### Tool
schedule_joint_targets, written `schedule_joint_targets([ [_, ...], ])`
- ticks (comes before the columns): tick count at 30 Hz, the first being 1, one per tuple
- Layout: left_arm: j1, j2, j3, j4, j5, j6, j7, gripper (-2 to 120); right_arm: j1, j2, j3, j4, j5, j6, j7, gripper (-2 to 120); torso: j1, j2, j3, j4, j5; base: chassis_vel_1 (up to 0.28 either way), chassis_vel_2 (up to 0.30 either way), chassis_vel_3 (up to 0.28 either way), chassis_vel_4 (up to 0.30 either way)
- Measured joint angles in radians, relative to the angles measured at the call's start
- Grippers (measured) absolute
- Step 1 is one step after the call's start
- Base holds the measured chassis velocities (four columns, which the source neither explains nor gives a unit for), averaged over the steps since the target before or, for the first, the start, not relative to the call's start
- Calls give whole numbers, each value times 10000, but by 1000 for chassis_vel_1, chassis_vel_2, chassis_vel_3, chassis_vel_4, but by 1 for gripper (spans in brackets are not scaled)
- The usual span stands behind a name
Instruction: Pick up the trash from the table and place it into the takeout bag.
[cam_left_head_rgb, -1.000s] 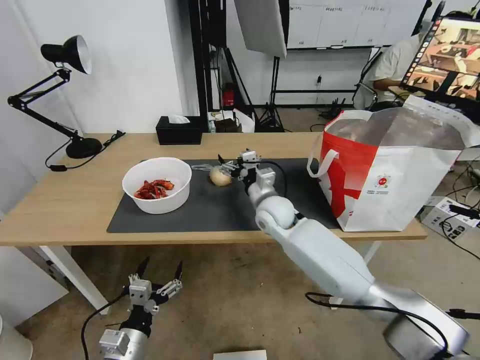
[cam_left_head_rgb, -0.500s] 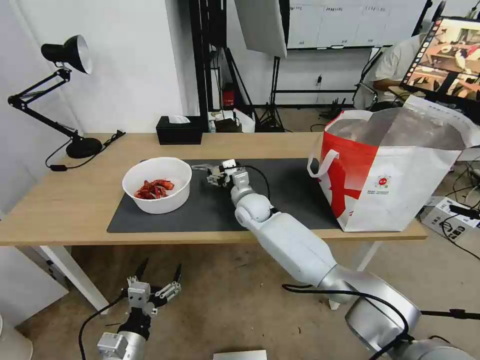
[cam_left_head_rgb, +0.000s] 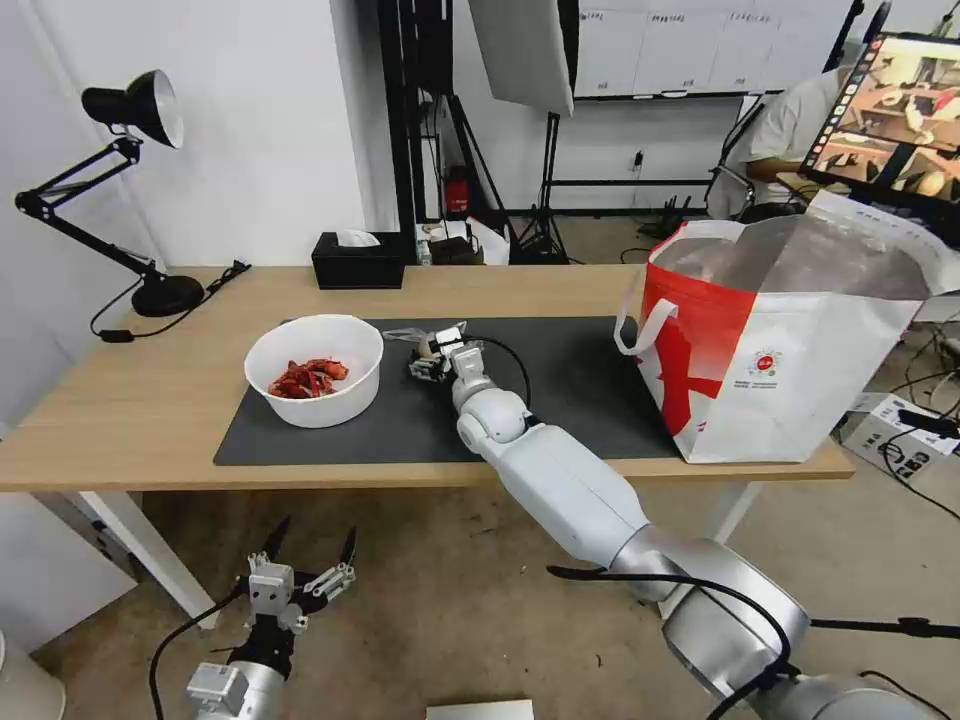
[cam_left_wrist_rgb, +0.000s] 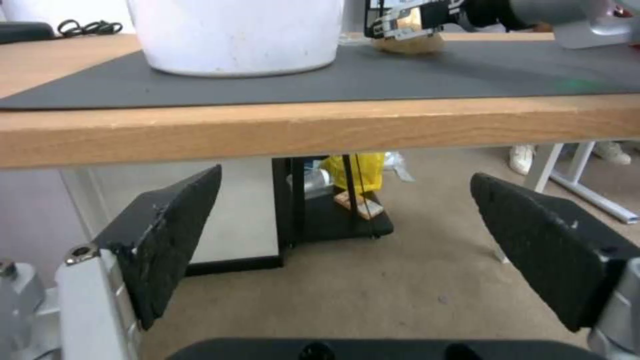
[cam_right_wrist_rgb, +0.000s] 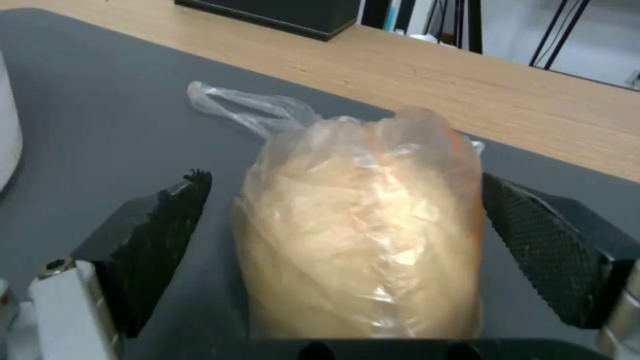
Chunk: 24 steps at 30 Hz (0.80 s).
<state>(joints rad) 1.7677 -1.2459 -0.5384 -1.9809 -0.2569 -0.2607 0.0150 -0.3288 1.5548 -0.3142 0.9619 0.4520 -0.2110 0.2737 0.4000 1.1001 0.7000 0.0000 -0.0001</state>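
Right wrist view, right gripper (cam_right_wrist_rgb: 347, 230) jaws spread either side of clear bag with beige lump (cam_right_wrist_rgb: 360, 230), long axis running away from camera, lying on dark mat (cam_right_wrist_rgb: 100, 110), left gripper (cam_left_head_rgb: 300, 575) spread below table (cam_left_head_rgb: 120, 420).

White bowl (cam_left_head_rgb: 314, 370), red scraps (cam_left_head_rgb: 308, 378); dark grey mat (cam_left_head_rgb: 560, 390).

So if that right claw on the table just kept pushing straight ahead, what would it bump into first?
Most likely the clear bag with beige lump: it already lies between the open fingers of the right gripper, seemingly untouched.
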Motion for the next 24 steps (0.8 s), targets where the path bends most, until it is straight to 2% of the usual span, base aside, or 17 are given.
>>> schedule_joint_targets([
  [13,-112,28,57,122,-67,-19,16,100,-151,61,58,-180,-76,-101,134,99,0,0,0,0,1,0,0,0,0],
  [15,-114,-7,99,144,-50,-27,17,100,-187,34,103,-198,-124,5,83,91,0,0,-1,0,1,0,0,0,0],
  [16,-114,-7,99,144,-50,-27,17,100,-187,34,103,-198,-124,5,83,91,0,0,-1,0,1,0,0,0,0],
  [19,-84,-29,121,148,-15,-36,19,100,-231,-30,147,-158,-132,46,68,76,0,0,0,1,2,0,0,0,0],
  [24,-72,-30,133,150,5,-42,20,100,-303,-103,152,-26,-126,46,73,65,0,-1,-1,0,2,0,0,0,0],
])
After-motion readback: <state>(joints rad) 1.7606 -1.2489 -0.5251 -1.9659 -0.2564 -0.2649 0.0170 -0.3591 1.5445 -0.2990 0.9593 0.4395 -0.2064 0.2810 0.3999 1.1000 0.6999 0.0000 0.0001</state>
